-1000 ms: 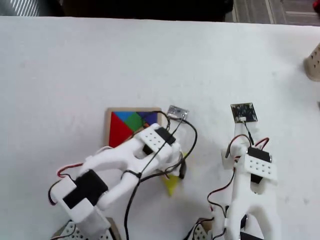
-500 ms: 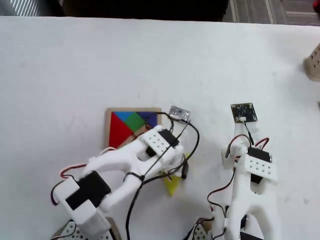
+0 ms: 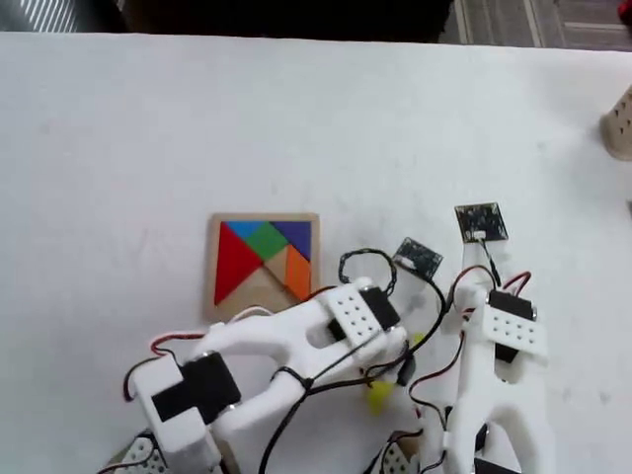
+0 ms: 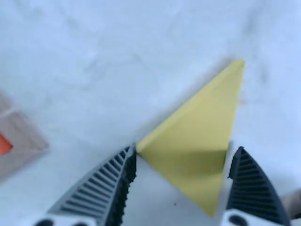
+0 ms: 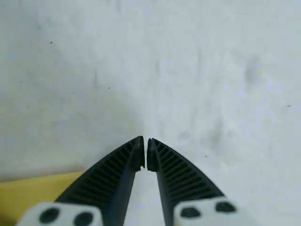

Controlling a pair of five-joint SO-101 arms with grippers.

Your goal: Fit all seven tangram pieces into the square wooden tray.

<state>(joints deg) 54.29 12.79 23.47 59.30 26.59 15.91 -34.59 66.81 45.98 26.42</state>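
The square wooden tray (image 3: 212, 296) lies left of centre and holds red, blue, green, purple and orange pieces, with bare wood at its near side. A yellow triangle (image 3: 379, 396) lies on the white table to the tray's right, mostly under the left arm (image 3: 326, 331). In the left wrist view my left gripper (image 4: 181, 162) straddles the yellow triangle (image 4: 197, 141), with both fingers against its edges. A corner of the tray (image 4: 21, 141) sits off to one side there. My right gripper (image 5: 145, 153) is shut and empty above bare table. The right arm (image 3: 499, 331) stands right of the left arm.
A tan perforated object (image 3: 620, 123) stands at the table's right edge. The two arms sit close together near the front edge, with loose cables (image 3: 365, 267) between them. A yellow patch (image 5: 33, 195) shows beside the right gripper's fingers.
The left arm has swung right, away from the tray, uncovering the orange piece. The yellow triangle has shifted right and nearer with it. The right arm has stayed still.
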